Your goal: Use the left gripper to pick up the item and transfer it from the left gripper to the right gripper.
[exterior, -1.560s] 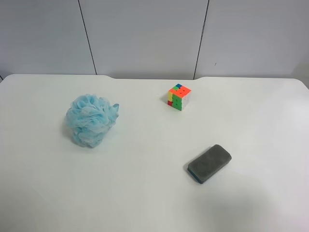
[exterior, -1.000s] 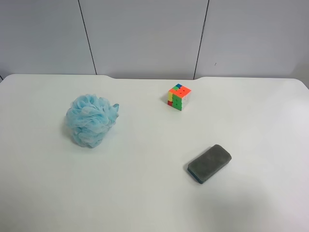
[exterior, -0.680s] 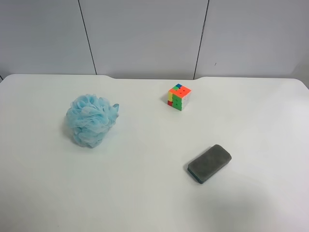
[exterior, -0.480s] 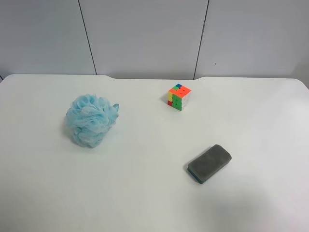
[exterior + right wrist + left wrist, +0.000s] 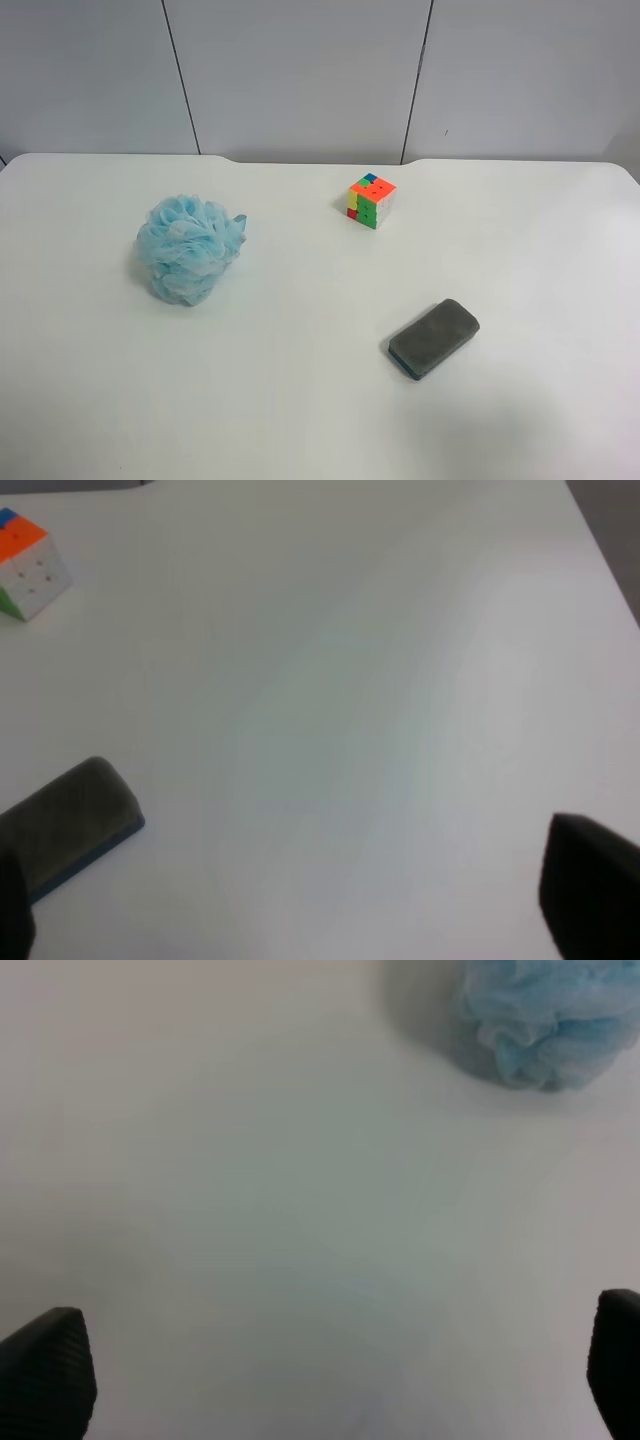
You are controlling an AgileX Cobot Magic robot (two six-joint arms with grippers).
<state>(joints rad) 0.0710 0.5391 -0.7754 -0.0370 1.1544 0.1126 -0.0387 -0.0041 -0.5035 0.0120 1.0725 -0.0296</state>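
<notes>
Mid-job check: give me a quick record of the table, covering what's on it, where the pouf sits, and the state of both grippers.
table: white, three things on it
pouf: light blue, resting on the table at the exterior high view's left, nothing touching it
cube: multicoloured, near the far edge, apart from the pouf
pad: dark grey, lying flat, nearer side
left gripper: open, empty, not yet at the pouf
right gripper: open, empty
pickup: not yet done
</notes>
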